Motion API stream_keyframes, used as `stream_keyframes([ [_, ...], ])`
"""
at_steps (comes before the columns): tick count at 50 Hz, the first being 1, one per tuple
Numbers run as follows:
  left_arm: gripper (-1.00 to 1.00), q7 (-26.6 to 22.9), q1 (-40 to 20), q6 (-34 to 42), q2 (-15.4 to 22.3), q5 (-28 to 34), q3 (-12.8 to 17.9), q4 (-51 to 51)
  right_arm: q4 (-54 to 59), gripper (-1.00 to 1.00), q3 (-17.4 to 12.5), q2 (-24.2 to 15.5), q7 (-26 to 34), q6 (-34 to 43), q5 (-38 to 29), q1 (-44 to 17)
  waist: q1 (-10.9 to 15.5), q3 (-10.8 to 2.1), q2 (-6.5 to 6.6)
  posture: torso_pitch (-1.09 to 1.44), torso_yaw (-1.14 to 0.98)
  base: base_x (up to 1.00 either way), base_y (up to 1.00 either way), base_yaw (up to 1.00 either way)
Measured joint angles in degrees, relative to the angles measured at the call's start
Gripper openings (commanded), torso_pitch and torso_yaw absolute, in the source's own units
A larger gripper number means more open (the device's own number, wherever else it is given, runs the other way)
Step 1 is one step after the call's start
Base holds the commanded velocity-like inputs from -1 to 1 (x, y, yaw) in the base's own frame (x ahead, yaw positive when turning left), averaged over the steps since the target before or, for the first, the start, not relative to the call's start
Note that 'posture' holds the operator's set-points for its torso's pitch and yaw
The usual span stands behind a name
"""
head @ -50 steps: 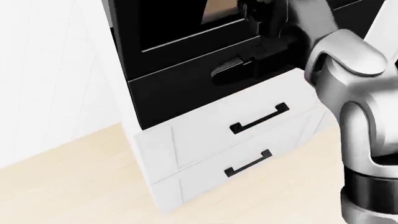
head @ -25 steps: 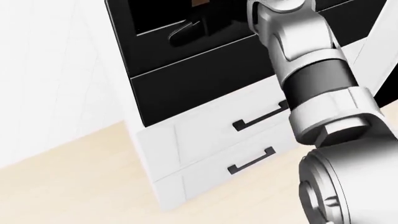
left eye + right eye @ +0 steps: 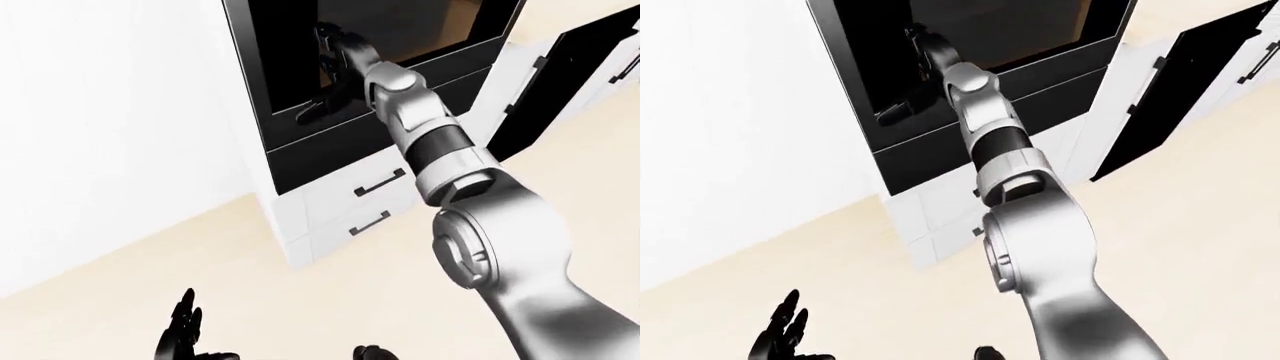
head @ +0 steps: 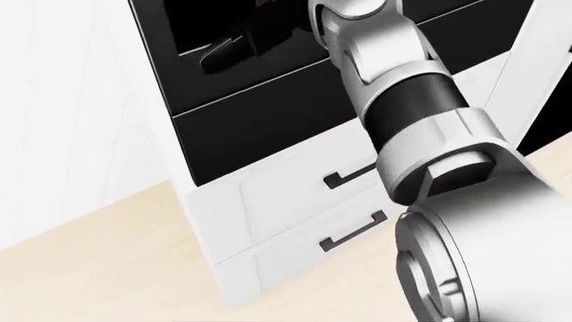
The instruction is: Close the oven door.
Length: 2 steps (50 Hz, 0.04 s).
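Observation:
The black oven (image 3: 285,82) is built into a white cabinet column, and its glass door (image 3: 420,26) shows a brown inside. My right arm (image 4: 402,87) reaches up across the view. Its dark hand (image 3: 335,46) lies against the left part of the door glass. The fingers merge with the black door, so I cannot tell how they stand. I cannot tell whether the door sits fully flush. My left hand (image 3: 185,334) hangs low over the floor at the bottom of the left-eye view, fingers spread and empty.
Two white drawers with black handles (image 4: 349,176) (image 4: 353,231) sit under the oven. A tall dark panel (image 3: 560,82) stands to the right of the column. A white wall (image 3: 100,112) is on the left, with pale wood floor (image 3: 200,262) below.
My right arm has stretched up and to the left, carrying the hand from the door's lower edge to its glass. The head view has shifted slightly, so the camera moved.

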Motion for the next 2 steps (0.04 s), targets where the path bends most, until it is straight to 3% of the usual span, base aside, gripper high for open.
stream_keyframes([
  [2, 1.00, 0.00, 0.06, -0.02, -0.03, 0.04, 0.06, 0.01, -0.01, 1.00, -0.02, -0.01, 0.09, 0.01, -0.07, -0.07, 0.04, 0.00, -0.05, 0.15, 0.00, 0.00, 0.00, 0.00],
])
